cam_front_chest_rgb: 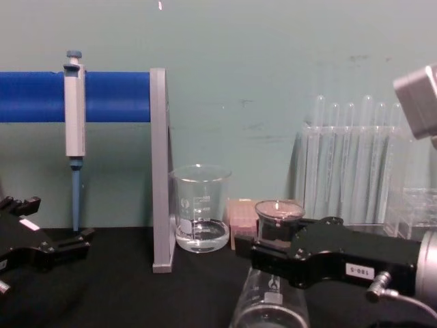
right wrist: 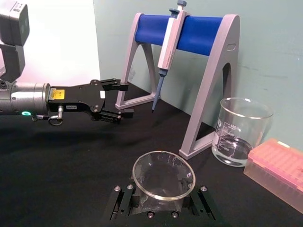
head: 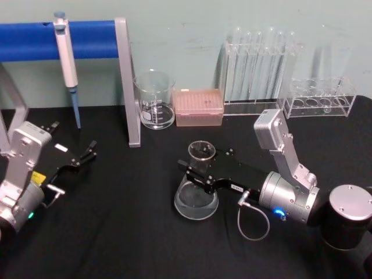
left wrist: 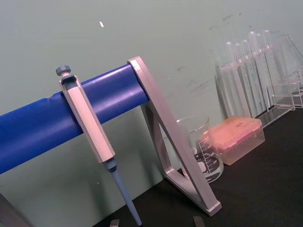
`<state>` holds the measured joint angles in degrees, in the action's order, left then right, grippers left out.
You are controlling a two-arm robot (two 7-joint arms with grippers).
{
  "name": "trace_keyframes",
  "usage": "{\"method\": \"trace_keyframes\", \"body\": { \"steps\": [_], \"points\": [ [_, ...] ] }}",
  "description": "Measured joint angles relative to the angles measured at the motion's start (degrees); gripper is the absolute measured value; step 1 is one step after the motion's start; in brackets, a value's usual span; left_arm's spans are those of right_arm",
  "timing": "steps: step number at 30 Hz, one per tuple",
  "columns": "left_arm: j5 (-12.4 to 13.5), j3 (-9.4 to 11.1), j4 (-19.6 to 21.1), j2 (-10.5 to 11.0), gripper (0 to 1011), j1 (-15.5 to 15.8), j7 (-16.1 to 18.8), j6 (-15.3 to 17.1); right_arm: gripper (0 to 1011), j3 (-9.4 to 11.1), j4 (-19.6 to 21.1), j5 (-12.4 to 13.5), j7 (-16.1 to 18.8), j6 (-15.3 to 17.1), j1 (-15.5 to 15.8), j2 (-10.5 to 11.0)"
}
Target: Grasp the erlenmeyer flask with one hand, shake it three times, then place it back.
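The erlenmeyer flask (head: 196, 195) is clear glass and stands upright near the middle of the black table; its base looks to rest on the cloth. My right gripper (head: 200, 174) reaches in from the right and is shut on the flask's neck just under the flared rim. In the right wrist view the round mouth of the flask (right wrist: 163, 176) sits between the two black fingers (right wrist: 122, 202). The chest view shows the flask (cam_front_chest_rgb: 276, 213) held by the right gripper (cam_front_chest_rgb: 273, 258) from the side. My left gripper (head: 87, 152) rests open at the far left, well away from the flask.
A blue-barred stand (head: 127, 81) with a hanging pipette (head: 67, 58) stands at the back left. A glass beaker (head: 154, 100), a pink tip box (head: 199, 107), a rack of test tubes (head: 256, 70) and a low clear rack (head: 322, 99) line the back.
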<state>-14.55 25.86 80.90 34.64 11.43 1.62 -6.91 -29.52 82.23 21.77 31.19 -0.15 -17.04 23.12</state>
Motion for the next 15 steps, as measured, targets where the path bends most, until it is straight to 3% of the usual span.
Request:
{"method": "trace_keyframes", "body": {
  "steps": [15],
  "points": [
    [0.0, 0.0, 0.0, 0.0, 1001, 0.0, 0.0, 0.0, 448, -0.3, -1.1, -0.6, -0.2, 0.5, -0.4, -0.3]
  ]
}}
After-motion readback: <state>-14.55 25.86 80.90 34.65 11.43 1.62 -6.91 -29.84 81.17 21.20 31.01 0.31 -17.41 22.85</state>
